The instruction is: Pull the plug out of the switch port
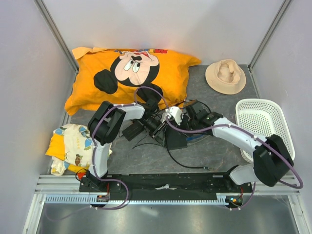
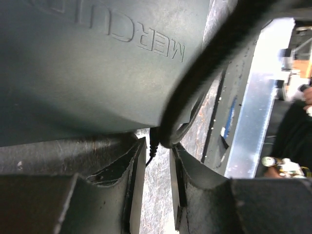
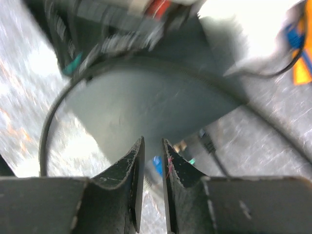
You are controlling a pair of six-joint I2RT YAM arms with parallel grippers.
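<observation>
The switch (image 1: 176, 138) is a flat black box lying between my two arms. In the left wrist view it (image 2: 87, 63) fills the top, with raised letters on its face. A thick black cable (image 2: 214, 53) loops down to the tips of my left gripper (image 2: 158, 146), which is open by a narrow gap with the table showing through. A thin black plug (image 2: 154, 141) hangs by the left finger. My right gripper (image 3: 152, 144) is nearly closed, with a blurred blue plug (image 3: 157, 165) between its fingers, just under the switch's edge (image 3: 156, 102). In the top view the left gripper is at the switch's left end (image 1: 165, 126) and the right one is over its back part.
A small black adapter brick (image 1: 132, 130) lies left of the switch, with loose black cables around it. An orange Mickey pillow (image 1: 131, 73) lies at the back, a tan hat (image 1: 225, 76) at the back right, a white basket (image 1: 242, 105) on the right, and patterned cloth (image 1: 73, 144) on the left.
</observation>
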